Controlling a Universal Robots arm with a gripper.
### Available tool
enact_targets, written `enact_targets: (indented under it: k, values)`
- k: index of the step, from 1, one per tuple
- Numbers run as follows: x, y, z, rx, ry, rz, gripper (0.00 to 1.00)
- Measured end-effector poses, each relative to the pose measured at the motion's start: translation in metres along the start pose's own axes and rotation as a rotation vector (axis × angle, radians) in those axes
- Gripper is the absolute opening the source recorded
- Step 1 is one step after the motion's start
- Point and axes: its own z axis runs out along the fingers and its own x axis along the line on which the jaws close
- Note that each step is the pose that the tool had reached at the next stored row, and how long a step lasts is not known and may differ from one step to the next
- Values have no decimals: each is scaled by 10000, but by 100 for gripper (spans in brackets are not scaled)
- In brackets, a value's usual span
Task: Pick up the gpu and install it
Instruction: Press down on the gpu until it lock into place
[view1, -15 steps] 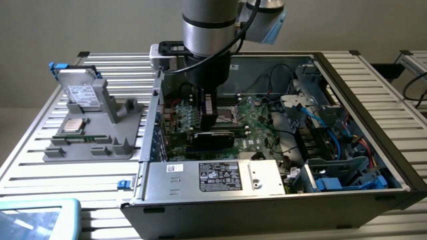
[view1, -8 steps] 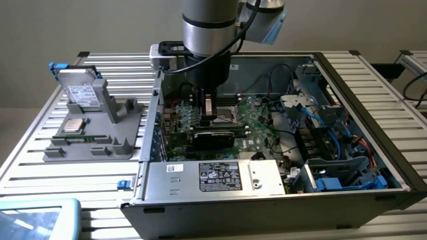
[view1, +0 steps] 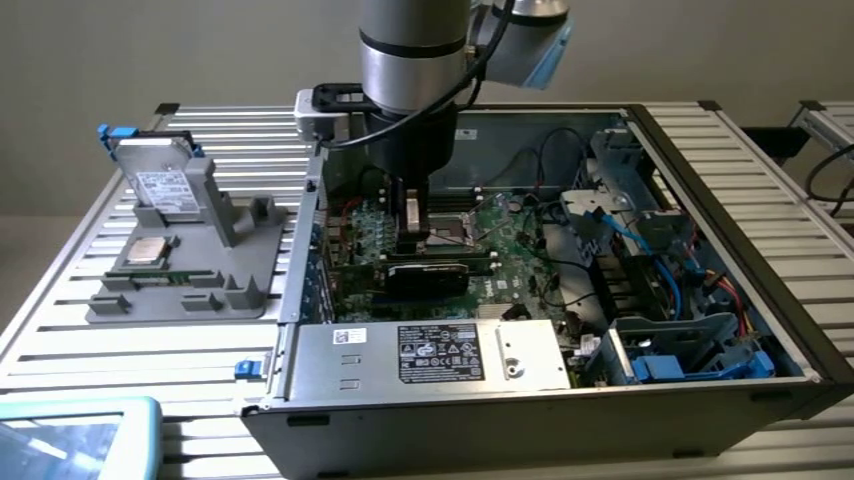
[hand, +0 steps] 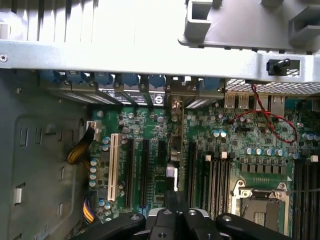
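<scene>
tool (view1: 416, 238) shut on nothing, over motherboard (view1: 514, 250)

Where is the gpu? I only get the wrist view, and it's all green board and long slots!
Observer: The gpu is a black card standing on its edge on the motherboard, right under the gripper.
Operator: Is anything outside the computer?
Observer: Yes. A silver hard drive stands in a grey holder beside the case, on the exterior view's left.
Operator: What's closest to your camera inside the case?
Observer: A grey metal box with a black label on top, lying along the case's near edge.
</scene>
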Motion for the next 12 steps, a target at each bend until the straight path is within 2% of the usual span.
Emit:
enact_targets:
  k: [3,7,12]
  values:
    - [-28,33,33,0,105,3,11]
    - [-100,48,84,-1,191,5,11]
    - [-118,71,148,-4,323,10,11]
